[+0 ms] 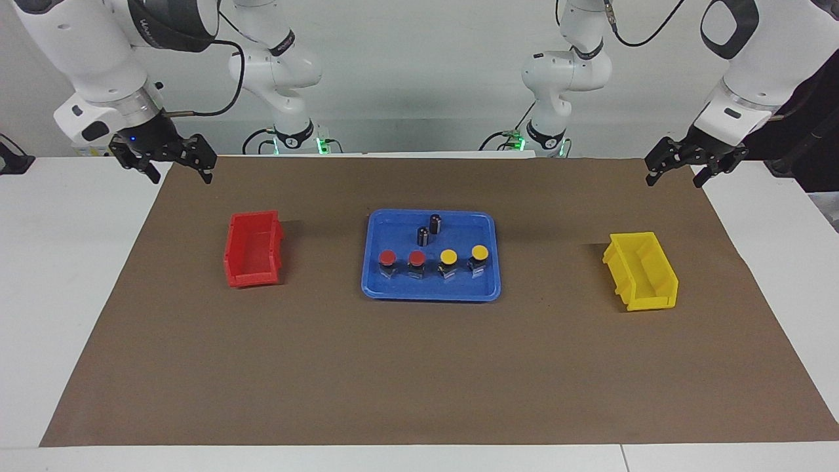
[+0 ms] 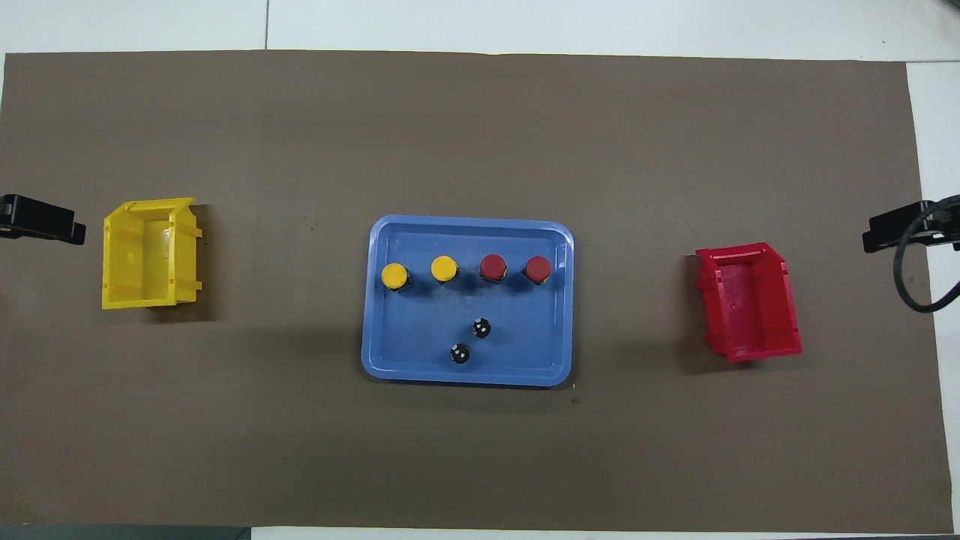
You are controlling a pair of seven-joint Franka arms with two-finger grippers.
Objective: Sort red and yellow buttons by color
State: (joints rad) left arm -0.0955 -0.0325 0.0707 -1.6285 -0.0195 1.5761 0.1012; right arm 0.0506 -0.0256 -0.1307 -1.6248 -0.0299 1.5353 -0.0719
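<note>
Two red buttons (image 1: 387, 257) (image 1: 417, 257) and two yellow buttons (image 1: 448, 256) (image 1: 480, 252) stand upright in one row in a blue tray (image 1: 429, 295) at mid-table. In the overhead view the reds (image 2: 493, 266) (image 2: 538, 268) are toward the right arm's end and the yellows (image 2: 394, 276) (image 2: 445, 268) toward the left arm's end. My right gripper (image 1: 180, 174) hangs open and empty over the mat's edge at its own end. My left gripper (image 1: 675, 178) hangs open and empty over the mat's edge at the left arm's end. Both are well away from the tray.
Two plain dark cylinders (image 1: 436, 223) (image 1: 423, 236) stand in the tray, nearer to the robots than the buttons. A red bin (image 1: 254, 249) sits toward the right arm's end, a yellow bin (image 1: 641, 270) toward the left arm's end. A brown mat (image 1: 419, 367) covers the table.
</note>
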